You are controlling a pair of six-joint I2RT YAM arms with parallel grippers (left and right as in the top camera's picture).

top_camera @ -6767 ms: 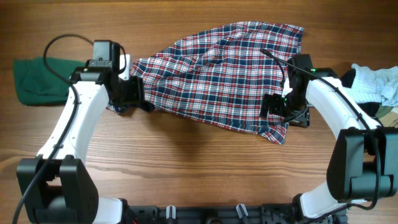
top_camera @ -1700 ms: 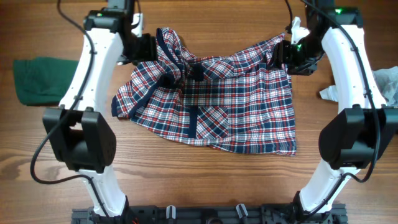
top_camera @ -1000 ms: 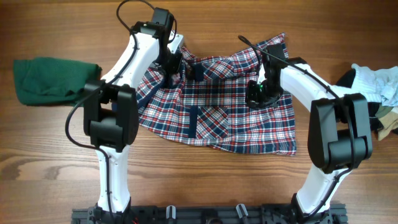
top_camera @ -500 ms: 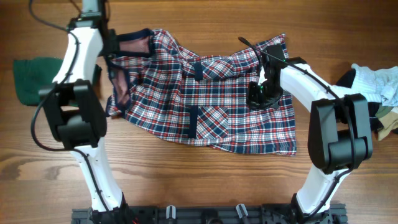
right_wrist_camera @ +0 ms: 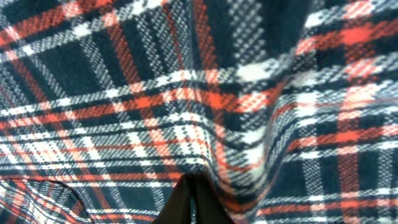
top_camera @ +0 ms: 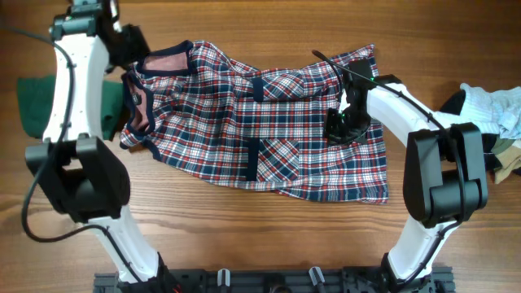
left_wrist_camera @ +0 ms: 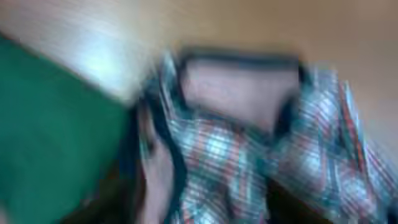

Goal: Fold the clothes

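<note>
The clothes in hand are a red, navy and white plaid garment [top_camera: 277, 155] spread across the middle of the wooden table [top_camera: 244, 236], with a navy-trimmed opening [top_camera: 167, 63] at its upper left. My left gripper [top_camera: 128, 45] hovers at that corner; the left wrist view is blurred, showing plaid [left_wrist_camera: 249, 155] and the dark fingertips at the bottom edge. My right gripper [top_camera: 340, 130] rests low on the garment's right half. In the right wrist view plaid [right_wrist_camera: 186, 93] fills the frame, and the right gripper [right_wrist_camera: 189, 202] is shut with a fold of cloth running into its tips.
A dark green cloth [top_camera: 41, 106] lies at the left table edge, beside the left arm; it shows as green cloth [left_wrist_camera: 50, 124] in the left wrist view. A pile of white and pale blue clothes [top_camera: 488, 110] sits at the right edge.
The left arm swung left and back, dragging the garment's left side outward so it lies wider and flatter. The right arm and gripper moved down to the cloth, and the gripper shut on it.
</note>
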